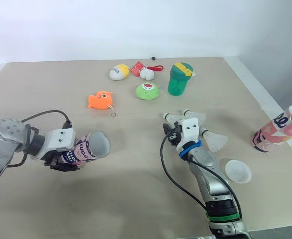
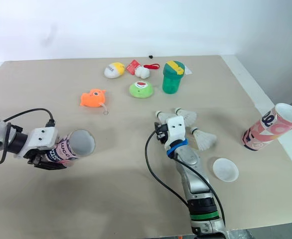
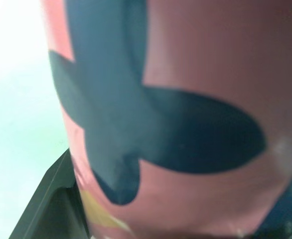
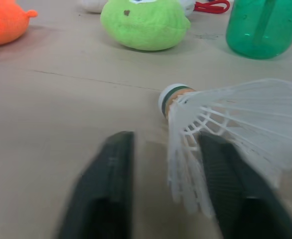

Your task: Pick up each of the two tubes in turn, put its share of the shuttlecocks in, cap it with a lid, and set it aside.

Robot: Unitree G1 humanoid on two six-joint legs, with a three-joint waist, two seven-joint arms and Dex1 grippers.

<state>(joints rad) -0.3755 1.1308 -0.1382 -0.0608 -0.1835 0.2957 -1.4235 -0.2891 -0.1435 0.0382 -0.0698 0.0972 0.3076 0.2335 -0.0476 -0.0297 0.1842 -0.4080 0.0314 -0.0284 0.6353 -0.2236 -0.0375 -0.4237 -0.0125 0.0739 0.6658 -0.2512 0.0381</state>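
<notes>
So far, about half of the task is looking done. The left gripper (image 1: 66,158) is clamping one pink patterned tube (image 1: 88,148) near its base and holding it on its side above the table (image 1: 136,199), with the open mouth facing the middle. As far as can be seen, nothing is sitting inside it. The right gripper (image 4: 166,142) is reaching low over the table with its two fingers spread. A white shuttlecock (image 4: 225,119) is lying just ahead of them, its feather skirt crossing one finger, and it is not yet pinched. Another shuttlecock (image 1: 216,141) is lying just beside that arm. One white lid (image 1: 237,171) is resting near it, off any tube. The second tube (image 1: 278,130) is standing capped at the table's right edge, well apart from the rest.

By my judgement, loading, capping and setting aside are all remaining for the held tube only.

Dark lettering is running along the held tube, but it is too small to read. The same goes for the marks on the second tube.
</notes>
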